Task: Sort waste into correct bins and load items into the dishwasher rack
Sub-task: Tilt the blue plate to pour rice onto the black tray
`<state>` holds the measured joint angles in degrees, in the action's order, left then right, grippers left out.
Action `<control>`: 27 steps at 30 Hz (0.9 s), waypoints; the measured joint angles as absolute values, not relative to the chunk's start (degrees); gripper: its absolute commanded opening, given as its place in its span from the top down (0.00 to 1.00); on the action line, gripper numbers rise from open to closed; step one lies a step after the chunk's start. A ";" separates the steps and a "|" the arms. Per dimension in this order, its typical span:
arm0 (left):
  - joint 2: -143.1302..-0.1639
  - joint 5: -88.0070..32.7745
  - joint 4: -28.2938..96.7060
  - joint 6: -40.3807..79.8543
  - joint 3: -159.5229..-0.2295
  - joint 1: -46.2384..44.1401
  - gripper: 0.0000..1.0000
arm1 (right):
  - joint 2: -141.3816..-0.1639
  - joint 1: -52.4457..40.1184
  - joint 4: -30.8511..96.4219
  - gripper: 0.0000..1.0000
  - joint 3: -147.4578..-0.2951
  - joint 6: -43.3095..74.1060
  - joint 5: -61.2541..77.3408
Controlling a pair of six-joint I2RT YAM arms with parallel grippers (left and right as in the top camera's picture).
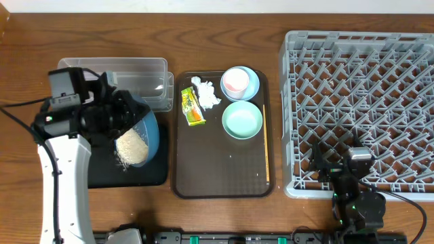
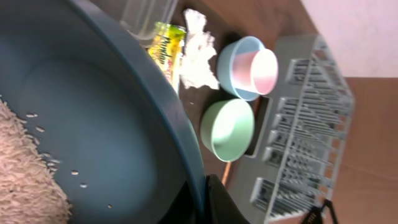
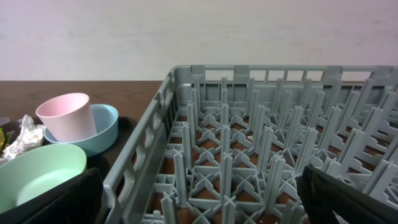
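- Brown wooden surface [image 1: 27, 61]: carries every item listed below.
- Large square grey plastic dishwasher rack [image 1: 359, 102]: at the right end of the surface, just right of the serving tray.
- Dark brown rectangular serving tray [image 1: 220, 169]: at the centre of the surface, between the black tray and the rack.
- Clear plastic rectangular tub [image 1: 146, 74]: at the far left, directly behind the black tray.
- Shallow black rectangular tray [image 1: 146, 175]: at the near left, just beside the serving tray and beneath the blue bowl.
- Large round blue bowl [image 1: 152, 132]: held tilted above the black tray, gripped at the rim.
- Left claw [image 2: 202, 202]: clamped on the rim of the blue bowl.
- Right claw [image 3: 199, 180]: spread wide, holding nothing, above the near left corner of the rack.
- Small mint-green bowl [image 1: 242, 120]: upright on the serving tray, right half, just in front of the light-blue bowl.
- Small light-blue bowl [image 1: 252, 83]: at the far right corner of the serving tray, with the pink cup inside.
- Small pink cup [image 1: 234, 81]: seated in the light-blue bowl, toward its left side.
- Thin wooden chopstick [image 1: 266, 146]: lying along the right rim of the serving tray.
- Crumpled white tissue [image 1: 207, 93]: on the serving tray, between the wrapper and the light-blue bowl.
- Small yellow-green-orange snack wrapper [image 1: 192, 107]: flat on the serving tray, far left part, just left of the tissue.
- White rice grains [image 1: 132, 146]: heaped against the lowered side of the blue bowl, with loose grains scattered over the bowl interior in the left wrist view.
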<state>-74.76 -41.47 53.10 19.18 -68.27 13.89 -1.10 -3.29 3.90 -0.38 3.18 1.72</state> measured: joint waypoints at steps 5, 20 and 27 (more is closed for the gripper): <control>-75.70 -48.27 54.00 16.82 -68.01 17.30 0.94 | -1.10 -3.29 3.90 0.01 -0.38 3.20 1.72; -76.55 -65.41 52.84 10.17 -60.07 29.08 0.93 | -1.10 -3.29 3.90 0.01 -0.38 3.20 1.72; -77.28 -71.99 53.91 7.57 -60.05 33.74 0.94 | -1.10 -3.29 3.90 0.01 -0.38 3.20 1.72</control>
